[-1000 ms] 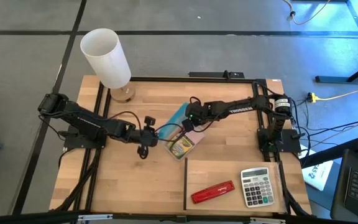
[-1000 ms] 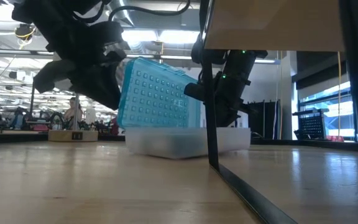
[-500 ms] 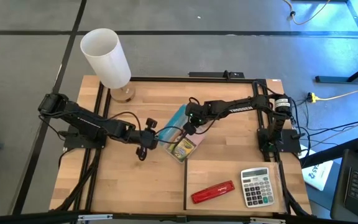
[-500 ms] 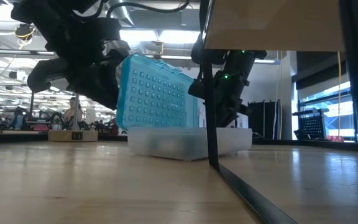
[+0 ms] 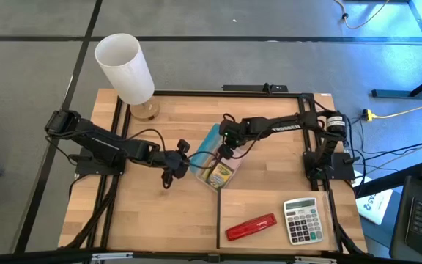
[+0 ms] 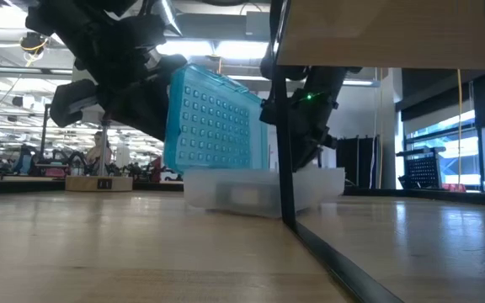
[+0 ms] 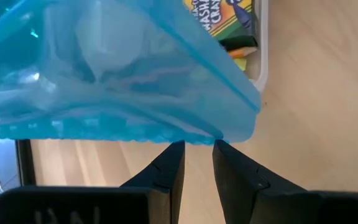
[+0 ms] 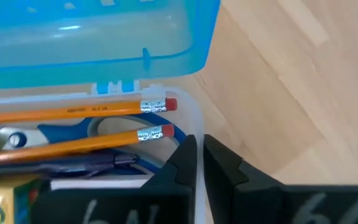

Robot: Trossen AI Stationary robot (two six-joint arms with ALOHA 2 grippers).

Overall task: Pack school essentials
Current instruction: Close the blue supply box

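The left gripper (image 5: 182, 157) was part open at the edge of the raised blue lid (image 5: 206, 141) and the right gripper (image 5: 223, 152) pinched the rim of the clear case (image 5: 224, 181), where crayon box (image 5: 219, 173), pencils (image 8: 73, 112) and scissors (image 8: 67, 132) were packed, mid-tabletop (image 5: 167, 213)

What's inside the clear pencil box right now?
Inside the clear box: two orange pencils, blue-handled scissors, a dark pen and the crayon box. The blue lid, half raised, covers the rest, so nothing else can be confirmed.

Translucent glossy blue plastic lid (image 6: 217, 118), frosted plastic box (image 6: 263, 189), matt wooden table (image 5: 160, 213)
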